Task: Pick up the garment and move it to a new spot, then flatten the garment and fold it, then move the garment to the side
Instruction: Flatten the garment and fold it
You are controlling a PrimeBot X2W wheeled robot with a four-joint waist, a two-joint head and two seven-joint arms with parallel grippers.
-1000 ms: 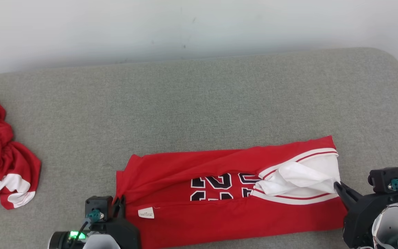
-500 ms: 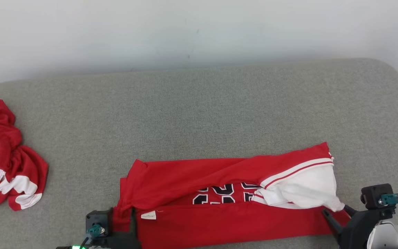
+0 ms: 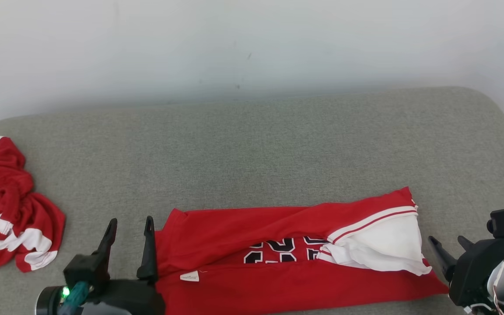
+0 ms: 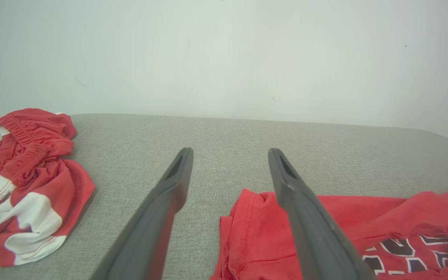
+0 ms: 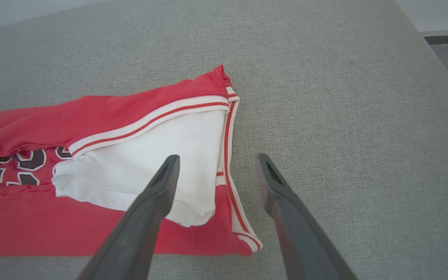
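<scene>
Pale plain wall [image 3: 252,43] is seen across the top of the head view, and below it a wide grey fabric-covered counter [image 3: 252,144] with rounded far corners is spread over the rest of the frame. The task's thing, a red jersey-like garment with white trim [image 3: 278,291], is laid flat as a long folded band from the lower centre to the lower right of that frame, close to the counter's near edge. Dark numerals outlined in white [image 3: 278,250] are partly exposed along the middle fold. A white panel edged with red and white stripes [image 3: 387,245] is turned up at the band's right end, and a small white label [image 3: 189,276] is seen near its left end. A second, crumpled red-and-white garment [image 3: 7,210] is heaped at the far left, well apart from the folded one.

The left claw [image 3: 131,220] is placed at the lower left, just beside the band's left edge. Its two dark fingers [image 4: 169,202] are held wide apart, gripping nothing, and grey counter is seen between them in the left wrist view. The right claw [image 3: 446,239] is placed at the lower right, just off the band's right end, likewise spread open with no cloth gripped.
</scene>
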